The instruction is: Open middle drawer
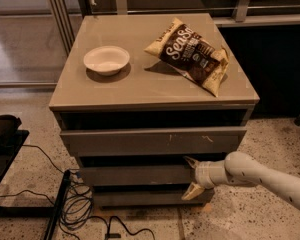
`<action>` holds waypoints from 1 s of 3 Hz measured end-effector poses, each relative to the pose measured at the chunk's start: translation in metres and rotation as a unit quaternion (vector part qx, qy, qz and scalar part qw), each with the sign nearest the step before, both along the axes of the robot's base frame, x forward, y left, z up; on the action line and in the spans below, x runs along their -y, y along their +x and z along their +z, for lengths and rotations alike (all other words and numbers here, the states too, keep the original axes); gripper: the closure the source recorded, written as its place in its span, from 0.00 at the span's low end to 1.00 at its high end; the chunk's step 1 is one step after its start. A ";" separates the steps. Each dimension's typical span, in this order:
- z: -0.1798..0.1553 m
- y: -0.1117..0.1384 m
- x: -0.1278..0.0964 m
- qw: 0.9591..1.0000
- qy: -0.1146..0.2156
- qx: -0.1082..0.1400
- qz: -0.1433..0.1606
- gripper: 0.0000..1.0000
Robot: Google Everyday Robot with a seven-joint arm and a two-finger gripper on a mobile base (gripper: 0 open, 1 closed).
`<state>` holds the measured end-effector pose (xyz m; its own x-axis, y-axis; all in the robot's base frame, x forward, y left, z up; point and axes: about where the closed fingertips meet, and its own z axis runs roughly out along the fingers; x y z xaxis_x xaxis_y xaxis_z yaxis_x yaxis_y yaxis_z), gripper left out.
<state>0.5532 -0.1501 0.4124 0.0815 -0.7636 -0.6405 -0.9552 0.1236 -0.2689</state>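
The middle drawer [135, 175] is the plain grey front second from the top of the low cabinet, under the taller scratched front [150, 141] and above the slim lowest front [140, 198]. It sticks out a little past the lowest front. My gripper [190, 178] reaches in from the right on a white arm. It is open, one fingertip [190, 161] at the drawer's top edge and the other below its bottom edge, so the fingers straddle the right end of the front.
On the cabinet top [140, 84] sit a white bowl [106, 59] and a dark chip bag [190, 54]. Black cables [75, 206] lie on the speckled floor at the left. A black object [2, 134] stands at the far left.
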 end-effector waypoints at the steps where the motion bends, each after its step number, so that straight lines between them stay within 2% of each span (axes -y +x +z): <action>1: 0.000 0.000 0.000 1.000 0.000 0.000 0.000 0.39; 3: 0.006 0.000 0.000 1.000 0.000 0.000 0.000 0.86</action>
